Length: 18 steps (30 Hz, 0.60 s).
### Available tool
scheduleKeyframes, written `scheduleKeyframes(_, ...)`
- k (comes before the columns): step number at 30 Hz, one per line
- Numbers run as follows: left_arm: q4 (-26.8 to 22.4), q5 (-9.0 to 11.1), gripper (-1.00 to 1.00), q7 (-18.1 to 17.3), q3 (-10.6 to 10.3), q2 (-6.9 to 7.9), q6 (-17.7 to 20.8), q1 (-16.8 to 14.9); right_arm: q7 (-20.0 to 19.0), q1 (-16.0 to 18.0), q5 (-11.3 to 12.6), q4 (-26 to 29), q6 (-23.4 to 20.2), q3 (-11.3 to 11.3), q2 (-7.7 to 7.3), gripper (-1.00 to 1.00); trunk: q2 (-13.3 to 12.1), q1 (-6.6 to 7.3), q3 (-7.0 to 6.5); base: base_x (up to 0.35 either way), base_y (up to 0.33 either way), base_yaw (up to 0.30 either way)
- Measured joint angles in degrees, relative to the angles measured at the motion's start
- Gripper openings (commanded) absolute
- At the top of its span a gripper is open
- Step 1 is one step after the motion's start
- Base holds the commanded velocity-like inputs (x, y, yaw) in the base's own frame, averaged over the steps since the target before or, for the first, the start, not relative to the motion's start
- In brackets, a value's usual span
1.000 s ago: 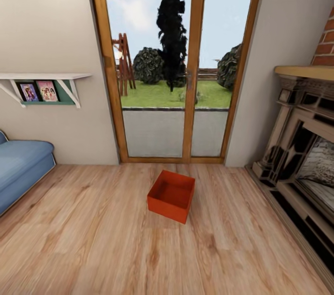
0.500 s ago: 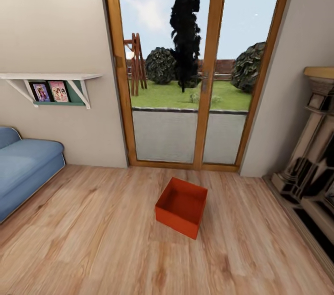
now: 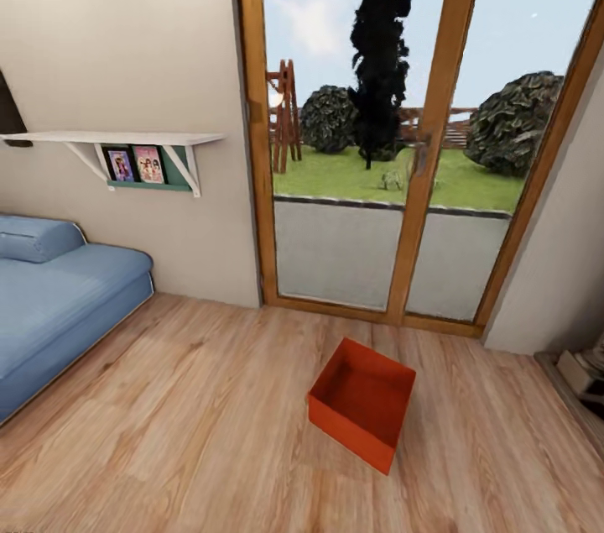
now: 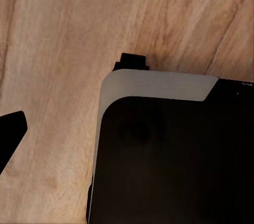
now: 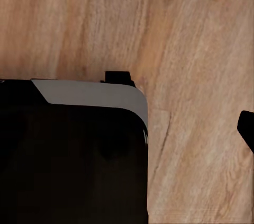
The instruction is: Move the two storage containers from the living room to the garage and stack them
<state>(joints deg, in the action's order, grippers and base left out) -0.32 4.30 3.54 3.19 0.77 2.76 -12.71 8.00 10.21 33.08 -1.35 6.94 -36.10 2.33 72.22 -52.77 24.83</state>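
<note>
Since the base is turning left on the living room's wood floor (image 3: 168,432), what matters now is the one storage container (image 3: 362,402) in the head view. It sits on the planks just in front of the glass patio door (image 3: 394,180), turned at an angle, open top up and nothing inside. Blue sofa (image 3: 59,298) is well off to the left, with a wall shelf (image 3: 109,138) above it.

My guess on handling: stiff straight walls, probably light being empty, smooth sides that could slip. I'd pinch it at the rim on two opposite walls, one tool per side, so it stays level.

Wrist views add something the head view lacks: the dark, rounded robot body (image 4: 169,155) and planks right below it (image 5: 201,33). They don't show the bin, though. Can't tell whether either tool is open or closed; only a dark sliver pokes in at the edge.
</note>
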Motion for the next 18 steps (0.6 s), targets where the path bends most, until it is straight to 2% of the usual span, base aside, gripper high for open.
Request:
scheduleKeyframes(9, 0.0, 0.0, 1.0, 0.0, -0.03, 0.01, 0.0, 0.0, -0.02, 0.01, 0.09, 0.0, 0.0, 0.0, 0.0, 1.0, 0.0, 0.0, 0.0, 0.323, 0.0, 0.258)
scheduleKeyframes(18, 0.0, 0.18, 1.0, 0.0, 0.02, 0.02, 0.01, -0.01, -0.02, 0.01, 0.36, 0.0, 0.02, 0.01, -0.09, 1.0, 0.0, 0.0, 0.0, 0.322, 0.0, 0.036)
